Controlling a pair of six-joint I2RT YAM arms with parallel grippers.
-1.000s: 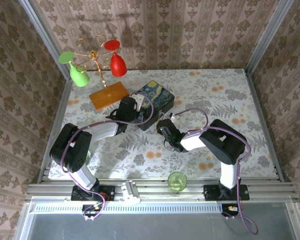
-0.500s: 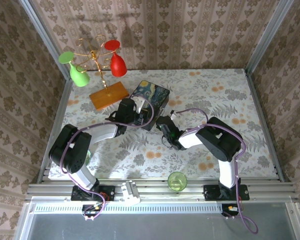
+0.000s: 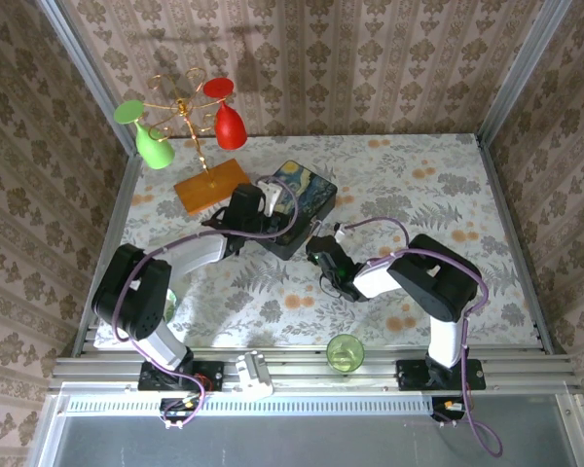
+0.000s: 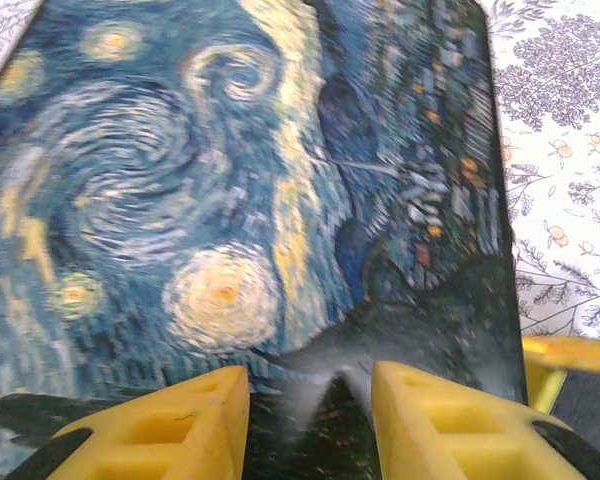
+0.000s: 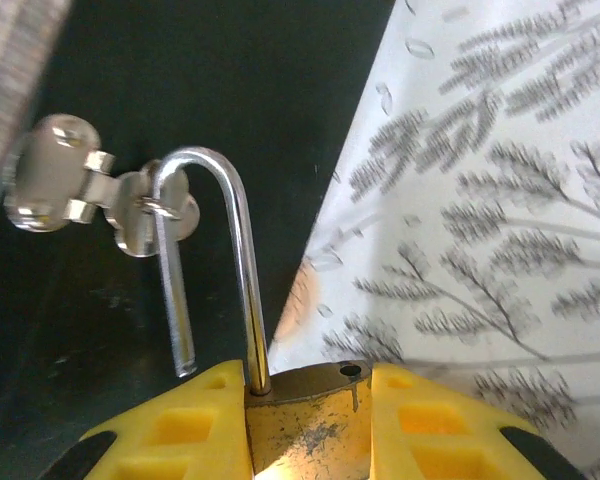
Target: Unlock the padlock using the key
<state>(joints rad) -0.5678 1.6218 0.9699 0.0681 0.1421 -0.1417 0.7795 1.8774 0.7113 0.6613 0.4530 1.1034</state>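
Change since half a second ago: the box (image 3: pixel 309 189) has swung a little on the surface (image 5: pixel 500 200), its far corner now further right; both arms have shifted with it.
Right end effector (image 5: pixel 308 388): clamped on the brass body of the padlock (image 5: pixel 305 428), one yellow finger on each side.
Padlock, location: at the box's dark front wall, just off the near right corner, hanging from the box's own latch.
Shackle (image 5: pixel 242 260): long axis runs straight away from the right end effector. One leg is seated in the body; the other leg's tip hangs clear of the body, to the left. By that, the lock reads as already open.
Latch ring (image 5: pixel 158 206): threaded on the free leg, close under the bend, up and left of the held body.
Relation for the next move: the ring can only leave by the free leg's tip, so the body would have to travel along the shackle axis, toward the latch, then sideways.
Left end effector (image 4: pixel 310 405): fingers apart, gripping nothing, over the near edge of the painted lid.
Nearer arm: the right one, which has the padlock in hand; the left arm is placed to steady the box.
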